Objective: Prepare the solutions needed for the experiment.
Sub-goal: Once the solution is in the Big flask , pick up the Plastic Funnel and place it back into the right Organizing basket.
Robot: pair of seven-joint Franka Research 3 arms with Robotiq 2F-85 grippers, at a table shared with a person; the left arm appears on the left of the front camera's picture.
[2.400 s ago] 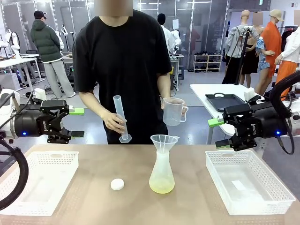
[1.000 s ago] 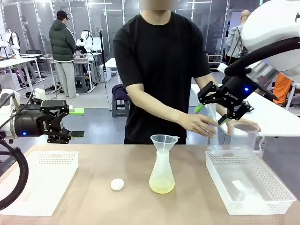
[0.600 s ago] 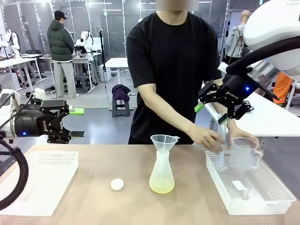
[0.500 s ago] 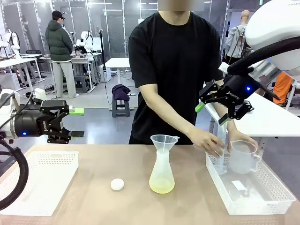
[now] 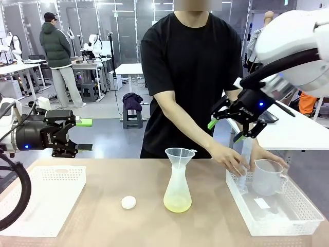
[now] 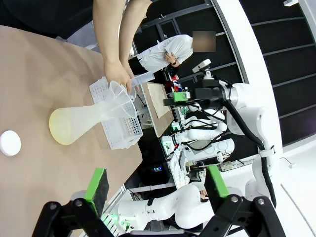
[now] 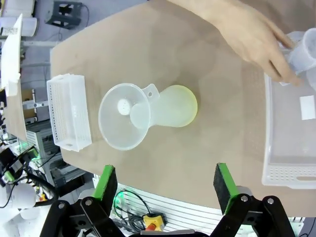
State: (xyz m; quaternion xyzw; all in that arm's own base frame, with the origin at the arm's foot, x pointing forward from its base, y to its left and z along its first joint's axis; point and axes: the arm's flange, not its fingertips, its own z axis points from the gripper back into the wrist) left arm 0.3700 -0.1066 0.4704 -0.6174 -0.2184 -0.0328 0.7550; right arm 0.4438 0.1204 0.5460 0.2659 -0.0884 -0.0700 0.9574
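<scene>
Right gripper (image 5: 224, 130) jaws apart, empty, hovers above person's hand (image 5: 230, 157) at basket (image 5: 238, 193). Left gripper (image 5: 86, 135) likewise apart, empty, far left. Solution (image 5: 177, 205) in flask (image 5: 177, 182) bottom, table (image 5: 128, 229) centre, funnel (image 5: 180, 153) on top. Risk: right arm dropping hits hand; sweep tips flask, spills solution.

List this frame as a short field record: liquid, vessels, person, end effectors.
solution: pale yellow-green, bottom of flask
funnel: in flask neck
cap: on table, left of flask
hands: on cylinder and beaker, at right basket
left end effector: open, empty, raised at left
right end effector: open, empty, above hands
</scene>
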